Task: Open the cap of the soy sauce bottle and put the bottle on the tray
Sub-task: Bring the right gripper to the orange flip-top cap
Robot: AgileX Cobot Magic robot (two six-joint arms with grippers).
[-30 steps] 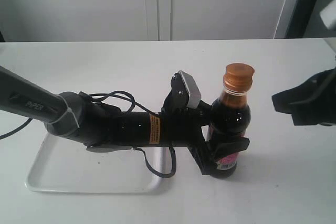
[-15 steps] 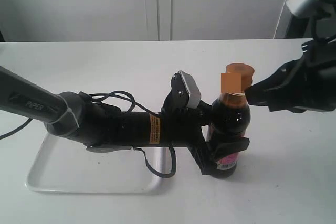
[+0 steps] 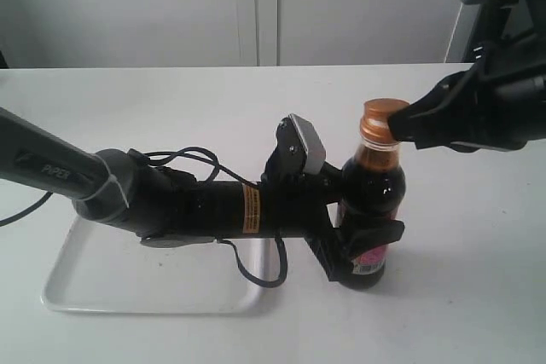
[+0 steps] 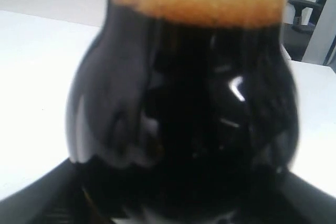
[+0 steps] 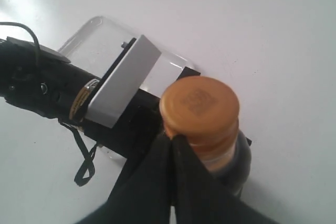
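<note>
The soy sauce bottle (image 3: 373,202) stands upright on the table, right of the tray (image 3: 94,283). My left gripper (image 3: 363,249) is shut on its lower body at the label; up close the dark glass (image 4: 184,119) fills the left wrist view. The copper-orange cap (image 3: 381,119) is down over the neck. My right gripper (image 3: 399,130) is shut, its fingertips pressed together and touching the cap's side just under its rim. From above, the cap (image 5: 199,103) sits right at the right gripper (image 5: 175,139).
The left arm (image 3: 171,202) lies across the white tray's far edge, with loose black cables (image 3: 256,274) hanging off it. A white cabinet wall (image 3: 256,6) stands behind the table. The tray (image 5: 100,32) shows partly behind the left wrist camera block (image 5: 121,82).
My right gripper has come in from the right, from well clear of the bottle to touching the cap's side. The bottle and left gripper have not moved.
</note>
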